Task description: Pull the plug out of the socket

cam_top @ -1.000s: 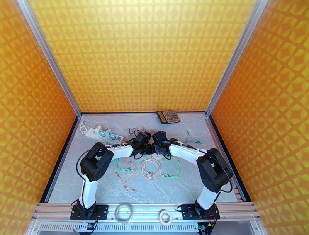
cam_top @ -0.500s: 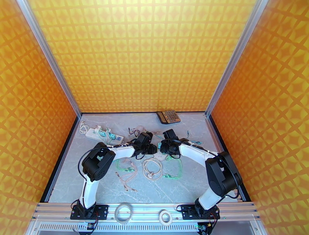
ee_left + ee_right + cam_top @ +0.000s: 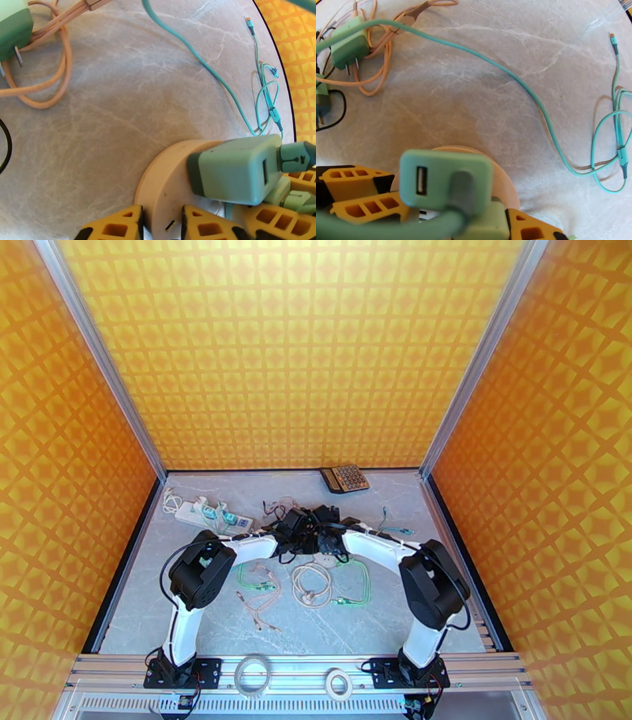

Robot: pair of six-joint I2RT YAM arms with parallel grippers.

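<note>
Plug seated in round socket, tabletop ctr. Left end effector pinches socket rim; right end effector clamps plug body. Looks light, rigid, slick plastic, so I'd grip flat sides & pull straight.

The one sign I can read is the USB trident mark moulded into the teal USB connector plugged into the green charger. The calculator at the back of the table has keys and a display, but they are too small for me to make out.
</note>
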